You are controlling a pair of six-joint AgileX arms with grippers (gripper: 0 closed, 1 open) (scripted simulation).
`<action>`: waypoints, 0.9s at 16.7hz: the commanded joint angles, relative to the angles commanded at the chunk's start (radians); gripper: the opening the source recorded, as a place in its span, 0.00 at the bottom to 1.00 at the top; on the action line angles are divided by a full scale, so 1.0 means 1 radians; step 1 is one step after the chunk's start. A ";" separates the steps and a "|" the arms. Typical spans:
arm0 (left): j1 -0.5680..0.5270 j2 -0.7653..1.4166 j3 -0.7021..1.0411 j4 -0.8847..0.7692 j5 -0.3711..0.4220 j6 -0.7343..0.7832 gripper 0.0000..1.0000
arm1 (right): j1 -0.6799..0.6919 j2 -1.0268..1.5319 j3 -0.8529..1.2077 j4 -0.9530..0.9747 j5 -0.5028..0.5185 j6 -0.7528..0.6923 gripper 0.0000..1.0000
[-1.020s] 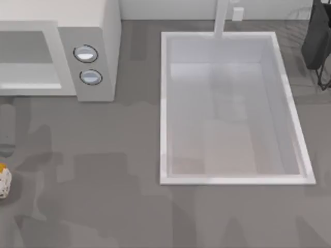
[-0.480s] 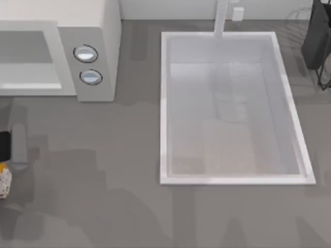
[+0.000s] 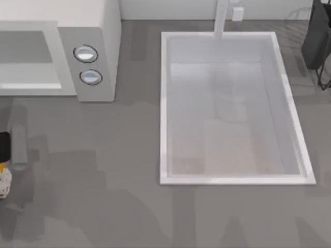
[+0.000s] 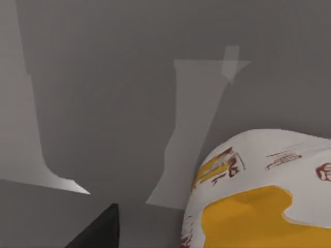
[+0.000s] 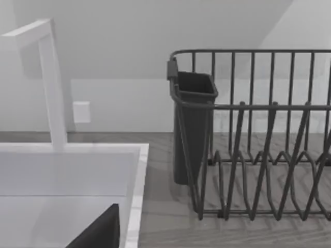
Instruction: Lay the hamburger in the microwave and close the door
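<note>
The hamburger [image 3: 4, 182] lies on the grey counter at the table's far left edge, cut off by the frame; in the left wrist view it shows close up as a white printed bun with a yellow band [image 4: 258, 201]. My left gripper [image 3: 4, 146] hovers just behind it, beside the grey arm link [image 3: 19, 144], and its dark tip [image 4: 101, 230] is apart from the bun. The microwave [image 3: 88, 31] stands at the back left, its grey cavity [image 3: 26, 49] uncovered and two dials [image 3: 86, 53] on its panel. The door is out of view. A dark tip of my right gripper [image 5: 98, 230] shows at the bottom left of the right wrist view.
A white sink basin [image 3: 163, 103] with a faucet [image 3: 222, 18] fills the middle and right. A dark wire dish rack [image 5: 258, 155] with a black cup [image 5: 191, 124] stands at the back right. Bare counter runs between the hamburger and the microwave.
Over the last second my left arm's grey link slid right and toward the front, and the dark gripper came into view behind the hamburger. The hamburger has stayed put.
</note>
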 joint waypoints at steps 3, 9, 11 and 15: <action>0.000 0.000 0.000 0.000 0.000 0.000 0.55 | 0.000 0.000 0.000 0.000 0.000 0.000 1.00; 0.000 0.000 0.000 0.000 0.000 0.000 0.10 | 0.000 0.000 0.000 0.000 0.000 0.000 1.00; 0.000 0.000 0.000 0.000 0.000 0.000 0.00 | 0.000 0.000 0.000 0.000 0.000 0.000 1.00; 0.000 0.000 0.000 0.000 0.000 0.000 0.00 | 0.000 0.000 0.000 0.000 0.000 0.000 1.00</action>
